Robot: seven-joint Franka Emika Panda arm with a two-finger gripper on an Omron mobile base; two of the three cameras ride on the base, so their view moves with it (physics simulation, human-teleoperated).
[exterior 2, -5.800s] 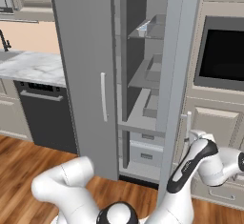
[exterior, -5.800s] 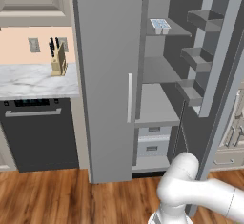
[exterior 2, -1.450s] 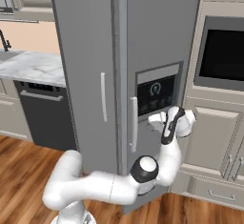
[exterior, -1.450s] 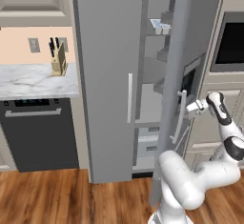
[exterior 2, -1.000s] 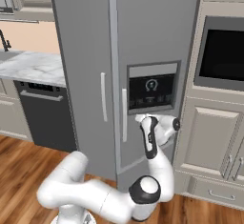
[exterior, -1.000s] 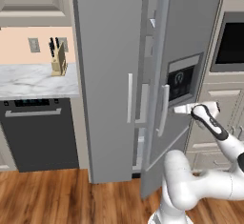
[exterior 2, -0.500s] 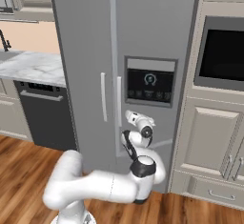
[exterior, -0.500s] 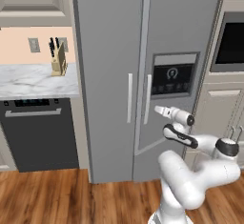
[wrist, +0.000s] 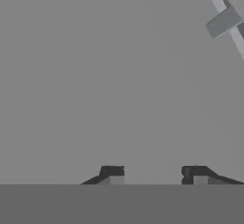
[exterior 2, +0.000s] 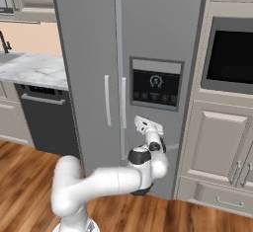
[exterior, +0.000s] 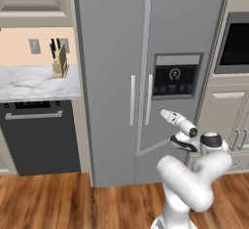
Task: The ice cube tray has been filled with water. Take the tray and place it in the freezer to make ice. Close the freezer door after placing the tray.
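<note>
The freezer door (exterior: 187,33) (exterior 2: 158,33), grey with a black dispenser panel (exterior: 175,76), stands flush with the plain door beside it. Its slim white handle (exterior: 148,99) (exterior 2: 123,102) crosses the top right corner of the hand view as a handle (wrist: 223,22). My gripper (exterior: 165,112) (exterior 2: 140,121) (wrist: 153,173) is open and holds nothing. It points at the door face just below the dispenser, very close to it; I cannot tell whether it touches. The ice cube tray, its water and the freezer's inside are hidden behind the door.
The plain fridge door (exterior: 107,52) is to the left. Further left are a dark dishwasher (exterior: 41,135) and a marble counter (exterior: 29,82) with a knife block (exterior: 60,62). To the right are a wall oven (exterior 2: 230,56) and beige cabinet drawers (exterior 2: 217,147). Wood floor lies in front.
The freezer door has swung from partly open to fully shut. My gripper followed it leftward along the door face, and its fingers are open.
</note>
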